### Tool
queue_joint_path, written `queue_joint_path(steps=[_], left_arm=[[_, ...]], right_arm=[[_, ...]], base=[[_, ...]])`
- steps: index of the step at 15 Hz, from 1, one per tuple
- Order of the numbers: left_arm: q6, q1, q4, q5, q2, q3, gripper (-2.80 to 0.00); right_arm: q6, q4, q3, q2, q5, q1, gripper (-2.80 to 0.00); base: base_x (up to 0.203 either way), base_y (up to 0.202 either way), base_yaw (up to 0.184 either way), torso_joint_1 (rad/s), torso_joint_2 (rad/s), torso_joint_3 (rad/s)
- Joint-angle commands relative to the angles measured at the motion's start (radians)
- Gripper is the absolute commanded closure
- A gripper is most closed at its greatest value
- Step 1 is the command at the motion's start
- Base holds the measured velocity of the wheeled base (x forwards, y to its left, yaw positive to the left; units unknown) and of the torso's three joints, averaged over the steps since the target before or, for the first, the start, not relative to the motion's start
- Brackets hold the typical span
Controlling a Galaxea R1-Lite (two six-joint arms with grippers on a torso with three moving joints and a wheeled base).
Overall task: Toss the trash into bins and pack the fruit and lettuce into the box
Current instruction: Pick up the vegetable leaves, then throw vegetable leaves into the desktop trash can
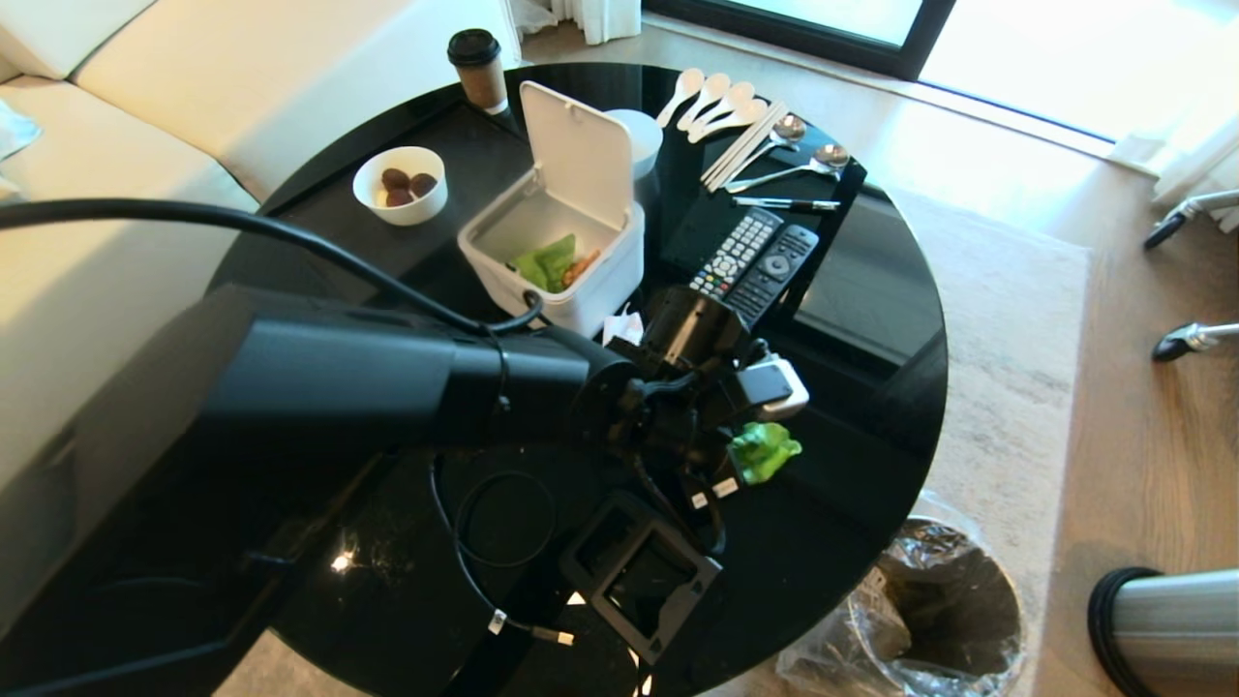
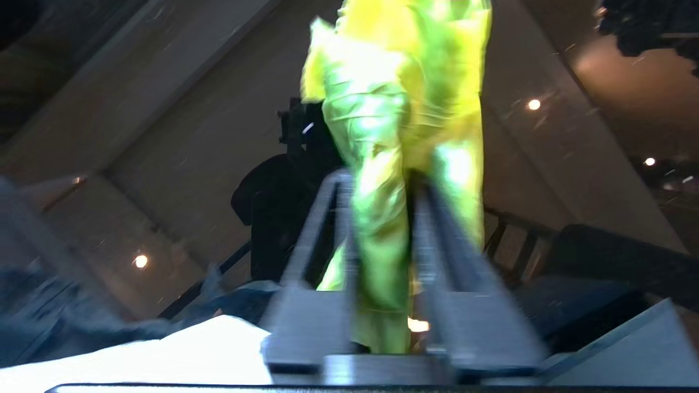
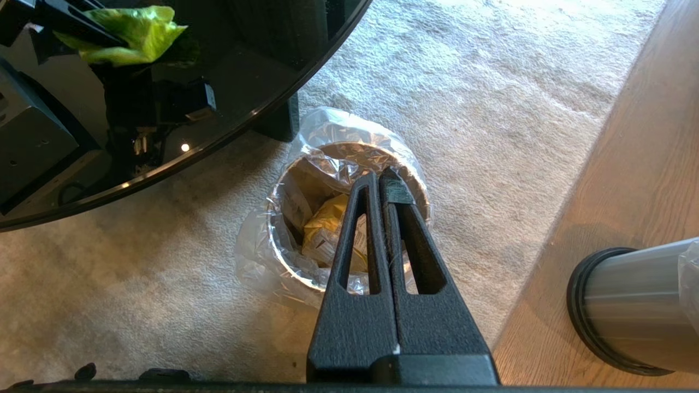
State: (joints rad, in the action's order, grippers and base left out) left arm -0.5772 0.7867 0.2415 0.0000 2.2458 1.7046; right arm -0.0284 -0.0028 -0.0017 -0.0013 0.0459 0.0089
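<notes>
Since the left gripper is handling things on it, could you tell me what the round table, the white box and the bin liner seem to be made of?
The table looks like glossy black glass or lacquer: it mirrors ceiling lights. The white box seems smooth, matte moulded plastic, with rounded corners and a hinged lid. The bin liner looks like thin clear plastic film, crinkled and shiny.

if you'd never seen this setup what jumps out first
The bright green lettuce leaf pinched in the left gripper, low over the black round table near its front edge. Behind it stands the white box, lid up, with another lettuce leaf inside. On the carpet beside the table, a lined bin holds a gold-yellow wrapper, with the shut right gripper above it.
</notes>
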Motion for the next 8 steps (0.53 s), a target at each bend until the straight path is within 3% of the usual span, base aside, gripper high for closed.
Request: queue_joint_path(steps=[1, 8], left_arm=[[-0.002, -0.004, -0.004, -0.003, -0.052, -0.005, 0.00], [0.006, -0.011, -0.005, -0.007, -0.197, -0.001, 0.00]], right_arm=[[-0.001, 0.000, 0.000, 0.001, 0.000, 0.000, 0.00], [-0.001, 0.000, 0.000, 0.001, 0.000, 0.000, 0.00]], base=[[0.000, 0.000, 0.000, 0.000, 0.00, 0.000], [0.000, 0.000, 0.000, 0.000, 0.00, 0.000]])
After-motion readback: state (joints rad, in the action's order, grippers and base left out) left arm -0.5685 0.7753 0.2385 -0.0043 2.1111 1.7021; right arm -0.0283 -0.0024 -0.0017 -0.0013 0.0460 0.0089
